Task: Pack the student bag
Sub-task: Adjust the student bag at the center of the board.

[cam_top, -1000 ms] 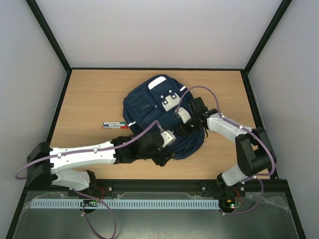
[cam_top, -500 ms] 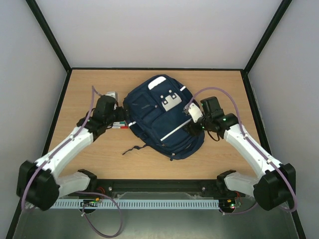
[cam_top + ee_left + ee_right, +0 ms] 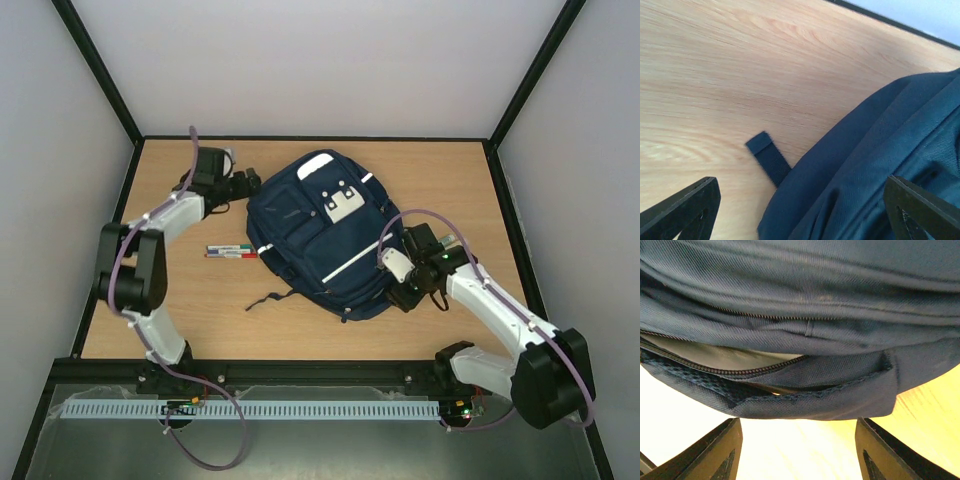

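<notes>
my left pincer (image 3: 243,183) has swung from the near edge of the student bag (image 3: 310,235), past the markers (image 3: 232,250), to its far-left corner, released. my right pincer (image 3: 398,297), also released, has slid to the bag's near-right edge. the bag lies mid-surface (image 3: 450,180). only my right wrist view shows a part-open zipper (image 3: 740,371); only the left, a strap tab (image 3: 768,159).

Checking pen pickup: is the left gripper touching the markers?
Apart. Top view: the left gripper is by the student bag, bare table between it and the markers.
</notes>
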